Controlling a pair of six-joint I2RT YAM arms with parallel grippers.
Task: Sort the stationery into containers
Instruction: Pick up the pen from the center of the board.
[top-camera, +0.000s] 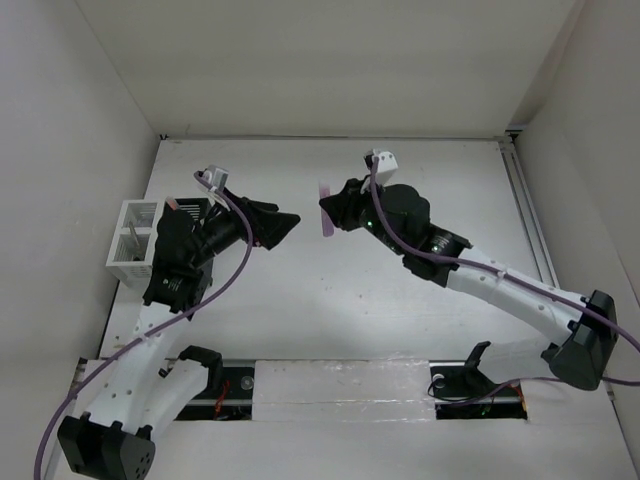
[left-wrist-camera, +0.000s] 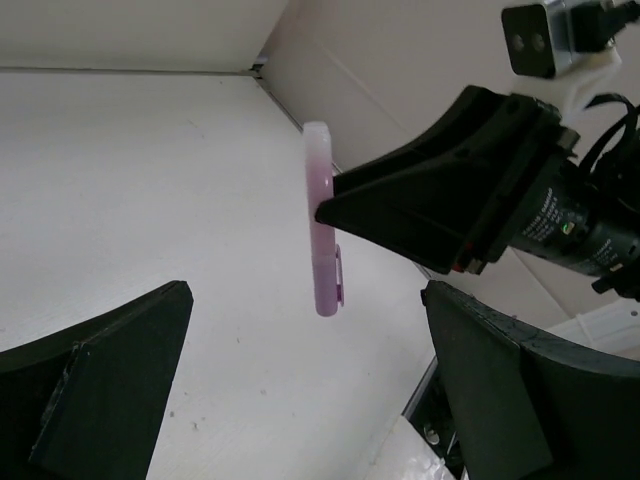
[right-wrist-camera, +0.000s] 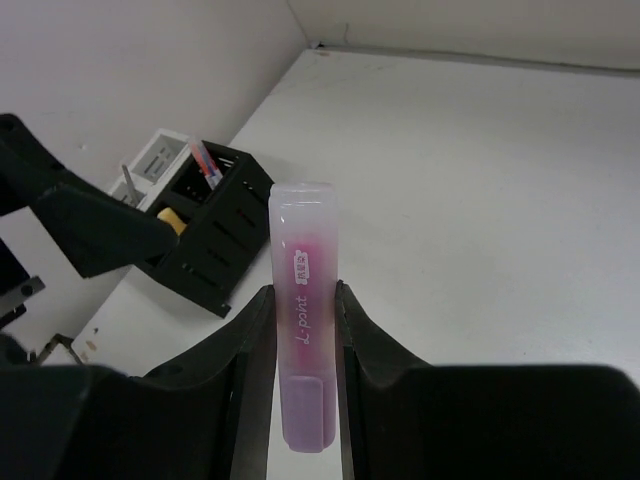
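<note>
Purple highlighter (right-wrist-camera: 302, 330), pinched in my right claw (right-wrist-camera: 302, 295), runs twelve-to-six; my spread left claw (top-camera: 284, 230) faces it from nine o'clock.

Purple highlighter (right-wrist-camera: 302, 330), frame centre: smooth plastic. The cap is translucent and glossy, the body semi-gloss with white print.
Fingers (right-wrist-camera: 250, 350) of right gripper (right-wrist-camera: 302, 295): black plastic, matt, finely grained.
Left gripper (left-wrist-camera: 305, 300), fingers (left-wrist-camera: 120, 370) in lower corners: same matt black plastic, edges slightly rough.
Table (right-wrist-camera: 480, 180): white, matt, smooth, faintly speckled.
Black container (right-wrist-camera: 215, 250), left of frame: matt plastic slats.
White container (top-camera: 135, 240), left: matt plastic.
</note>
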